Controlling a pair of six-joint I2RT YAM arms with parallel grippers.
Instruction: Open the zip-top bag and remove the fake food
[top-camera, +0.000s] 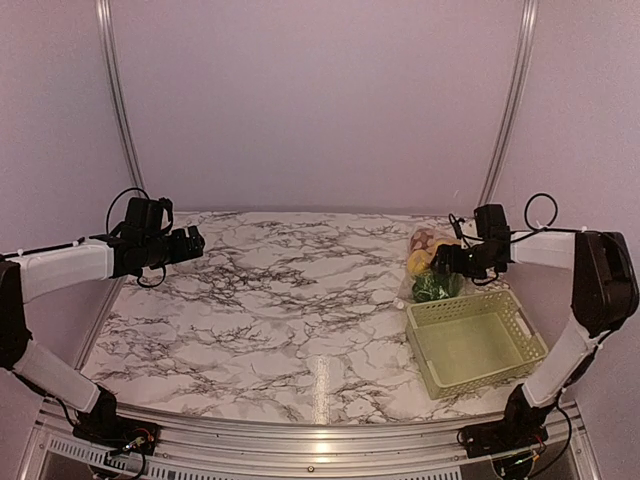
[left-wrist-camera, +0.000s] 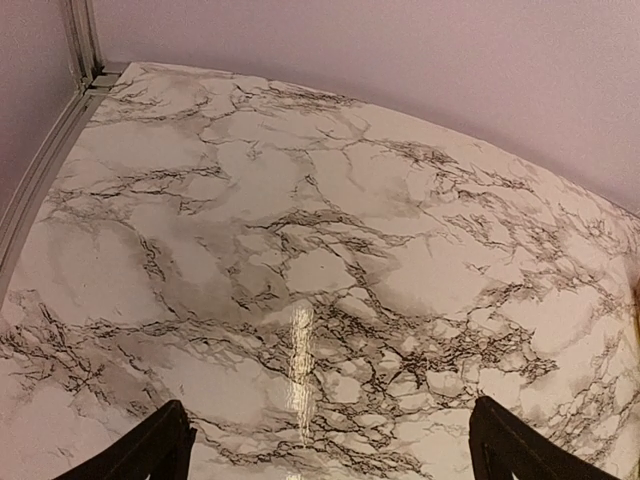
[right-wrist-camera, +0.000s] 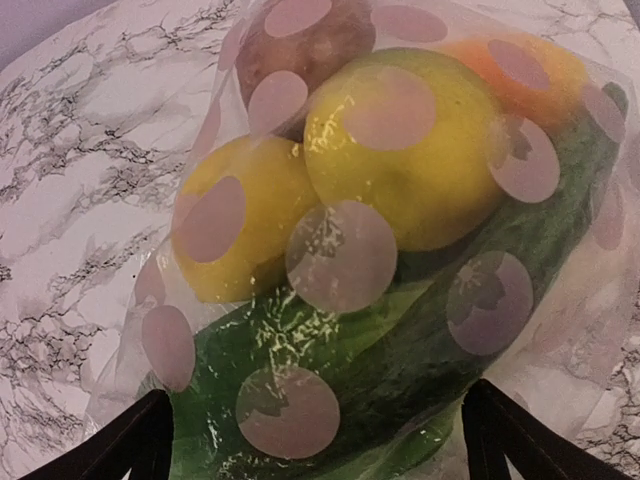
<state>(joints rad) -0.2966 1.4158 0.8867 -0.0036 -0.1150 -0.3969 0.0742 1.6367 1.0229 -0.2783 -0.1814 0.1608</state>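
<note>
The zip-top bag (right-wrist-camera: 340, 255), with the fake food (right-wrist-camera: 440, 190) still inside, lies just behind the basket (top-camera: 460, 299), close to the table's right edge. The right gripper (right-wrist-camera: 315, 445) faces the bag with its jaws spread, so this appears to be the approach step. The zipper is seemingly out of view and must be located next. The left gripper (top-camera: 195, 240), likewise spread, hovers well left of the basket over the open table (top-camera: 290, 300).

Softly and evenly lit, with a lilac cast throughout, and only faintly shadowed. Glaring in a pale vertical streak on the marble table (top-camera: 280, 300), from overhead. Sparkling in small highlights across the zip-top bag (right-wrist-camera: 340, 250). Bowed at the edges in the wrist views; grainy and low in detail from above.
</note>
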